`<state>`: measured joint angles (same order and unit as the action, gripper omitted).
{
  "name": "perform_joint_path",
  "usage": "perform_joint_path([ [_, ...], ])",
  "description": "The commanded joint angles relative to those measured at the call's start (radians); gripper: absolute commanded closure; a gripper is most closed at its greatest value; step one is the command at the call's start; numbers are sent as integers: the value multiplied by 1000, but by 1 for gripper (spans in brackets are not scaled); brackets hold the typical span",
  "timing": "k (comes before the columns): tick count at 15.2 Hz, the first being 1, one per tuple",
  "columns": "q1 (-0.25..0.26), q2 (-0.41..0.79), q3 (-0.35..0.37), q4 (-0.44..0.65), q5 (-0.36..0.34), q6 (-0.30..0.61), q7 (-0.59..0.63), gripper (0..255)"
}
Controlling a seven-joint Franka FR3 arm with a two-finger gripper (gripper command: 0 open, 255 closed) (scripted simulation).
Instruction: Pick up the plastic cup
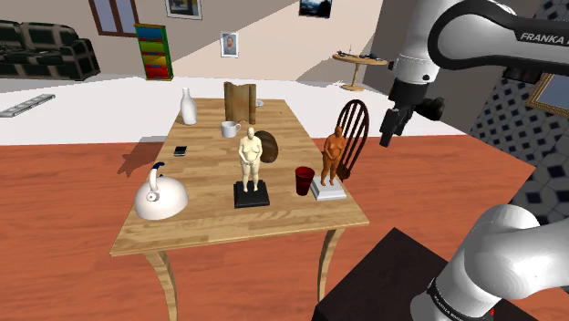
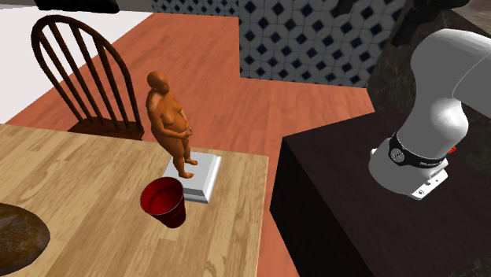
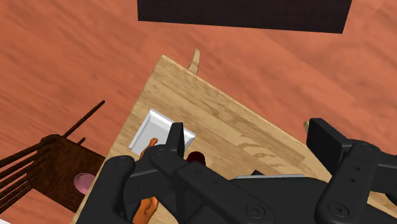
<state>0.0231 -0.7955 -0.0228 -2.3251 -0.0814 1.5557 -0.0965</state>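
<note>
A wooden tabletop [image 1: 210, 228] on curved legs stands on a red-brown floor [image 1: 64, 228] and carries everything else. The white arm [image 1: 456, 36] rises from its dark stand [image 1: 383, 283] at the shoulder view's lower right and bends back over the tabletop's right side. A dark wooden chair [image 1: 353, 128] with a rounded spindle back stands against the right edge. On the near left of the tabletop sits a white kettle [image 1: 161, 194] with a dark handle. Near the middle a pale figurine [image 1: 252, 164] stands upright on a black base. At the right edge an orange-brown figurine [image 1: 334, 157] stands upright on a white base [image 2: 201, 177]. A white vase [image 1: 188, 108] stands at the far left corner, with a white mug [image 1: 230, 129] a little nearer and to its right. The cup [image 1: 305, 179] is dark red, upright and open at the top. It rests on the tabletop between the two figurines, just beside the white base on its left in the shoulder view. In the second exterior view the cup [image 2: 164, 201] stands at the near corner of that base. The jaws hang in the air above and to the right of the chair in the shoulder view, well apart from the cup. In the wrist view the two fingers [image 3: 175, 137] stand apart with nothing between them, so the jaws are released, and a sliver of the cup [image 3: 197, 156] shows past them.
</note>
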Motion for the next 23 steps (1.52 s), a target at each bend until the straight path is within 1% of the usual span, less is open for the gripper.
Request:
perform_joint_path([
  [1,0,0,0,0,0,0,0,0],
  [7,1,167,-1,-32,-21,189,4,0],
  [12,0,332,-1,-20,-41,333,11,0],
  [17,-4,512,0,26,-63,459,20,0],
  [23,-7,741,0,126,-93,576,35,0],
])
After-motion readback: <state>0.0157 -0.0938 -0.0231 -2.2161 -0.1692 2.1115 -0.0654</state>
